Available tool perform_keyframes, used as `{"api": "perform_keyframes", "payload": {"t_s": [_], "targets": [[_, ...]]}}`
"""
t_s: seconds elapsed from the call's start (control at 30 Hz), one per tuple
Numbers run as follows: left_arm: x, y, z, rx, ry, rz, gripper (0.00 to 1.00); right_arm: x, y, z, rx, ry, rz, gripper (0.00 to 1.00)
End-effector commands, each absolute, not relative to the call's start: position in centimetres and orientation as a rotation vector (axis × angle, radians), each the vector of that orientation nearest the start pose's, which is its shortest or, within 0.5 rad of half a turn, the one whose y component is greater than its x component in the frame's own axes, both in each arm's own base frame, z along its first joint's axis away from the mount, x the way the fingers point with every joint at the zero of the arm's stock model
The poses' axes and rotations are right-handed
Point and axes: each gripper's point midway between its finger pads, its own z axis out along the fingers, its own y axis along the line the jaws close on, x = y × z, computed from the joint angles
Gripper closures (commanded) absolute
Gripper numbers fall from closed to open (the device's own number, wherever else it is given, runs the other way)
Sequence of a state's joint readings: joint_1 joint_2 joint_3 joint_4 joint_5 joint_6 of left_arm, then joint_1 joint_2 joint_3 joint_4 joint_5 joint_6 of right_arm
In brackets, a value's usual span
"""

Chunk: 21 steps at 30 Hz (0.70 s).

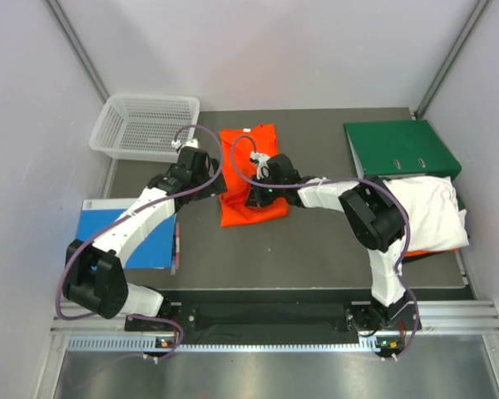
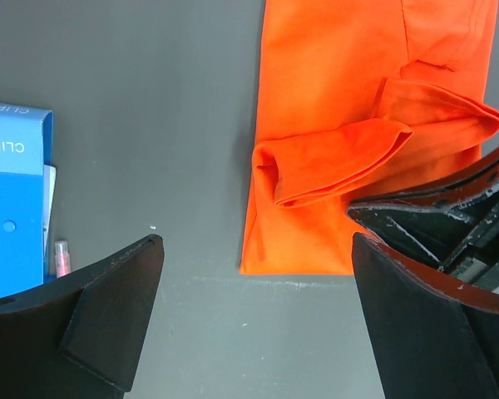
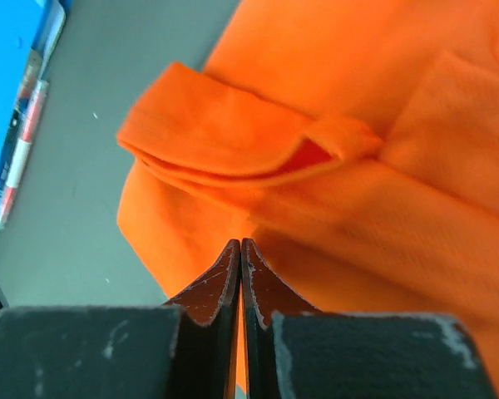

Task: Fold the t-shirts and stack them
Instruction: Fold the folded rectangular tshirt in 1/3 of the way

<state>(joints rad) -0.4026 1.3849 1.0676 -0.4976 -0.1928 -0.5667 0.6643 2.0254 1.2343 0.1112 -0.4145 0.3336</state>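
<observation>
An orange t-shirt (image 1: 249, 170) lies partly folded on the dark mat, one sleeve folded across it (image 2: 341, 158). My left gripper (image 1: 214, 186) is open and empty, hovering just off the shirt's left edge; its wrist view frames the shirt's near corner (image 2: 256, 245). My right gripper (image 1: 258, 199) sits on the shirt's near right part and is shut (image 3: 240, 243), with nothing between its fingers. The right gripper also shows in the left wrist view (image 2: 449, 208). A white t-shirt (image 1: 428, 208) lies at the right on another orange piece (image 1: 437, 248).
A white basket (image 1: 145, 125) stands at the back left. A green binder (image 1: 399, 145) lies at the back right, partly under the white shirt. A blue box (image 1: 133, 237) and a pen (image 1: 177, 245) lie at the left, near the left arm.
</observation>
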Motion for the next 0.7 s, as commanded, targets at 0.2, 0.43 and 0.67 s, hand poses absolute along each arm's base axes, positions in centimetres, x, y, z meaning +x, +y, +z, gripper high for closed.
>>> {"api": "perform_keyframes", "payload": {"t_s": [0.2, 0.43, 0.67], "targets": [[34.1, -12.8, 13.6, -0.293, 2.379, -0.188, 0.01, 40.2, 40.3, 7.7, -0.496, 2.13, 0.915, 1.0], [33.4, -12.3, 13.3, -0.3, 2.391, -0.175, 0.01, 46.6, 41.2, 11.8, -0.343, 1.995, 0.807, 1.0], [31.7, -12.9, 11.0, -0.324, 2.445, -0.24, 0.01, 48.8, 37.3, 16.5, -0.233, 1.922, 0.703, 0.95]]}}
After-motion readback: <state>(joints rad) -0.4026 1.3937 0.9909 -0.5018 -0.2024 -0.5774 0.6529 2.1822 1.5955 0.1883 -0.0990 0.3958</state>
